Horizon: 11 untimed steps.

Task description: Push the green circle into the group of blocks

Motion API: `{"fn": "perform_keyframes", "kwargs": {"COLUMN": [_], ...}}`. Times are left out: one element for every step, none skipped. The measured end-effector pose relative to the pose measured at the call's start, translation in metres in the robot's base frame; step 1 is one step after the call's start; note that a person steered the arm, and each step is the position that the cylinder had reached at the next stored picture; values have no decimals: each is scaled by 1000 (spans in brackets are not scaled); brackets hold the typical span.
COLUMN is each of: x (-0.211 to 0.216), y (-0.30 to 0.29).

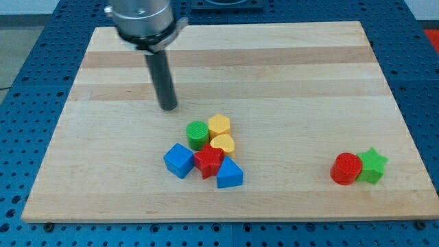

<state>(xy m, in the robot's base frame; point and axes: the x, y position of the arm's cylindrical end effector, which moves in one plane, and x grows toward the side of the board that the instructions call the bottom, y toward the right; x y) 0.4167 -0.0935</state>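
Note:
The green circle [197, 134] sits at the upper left of a tight group, touching a yellow hexagon [219, 125] and close to a second yellow block [223, 144]. Below it lie a red star [208, 160], a blue cube [180, 160] and a blue triangle [229, 174]. My tip [169, 107] is above and to the left of the green circle, a short gap away, touching no block.
A red circle [346, 168] and a green star [372, 165] stand together at the view's lower right. The wooden board [288, 75] lies on a blue perforated table [27, 62].

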Motion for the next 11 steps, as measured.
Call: {"fn": "perform_keyframes", "kwargs": {"x": [24, 39, 72, 91, 55, 26, 34, 48, 72, 78, 20], "y": [51, 73, 76, 79, 79, 42, 7, 54, 80, 76, 71]}}
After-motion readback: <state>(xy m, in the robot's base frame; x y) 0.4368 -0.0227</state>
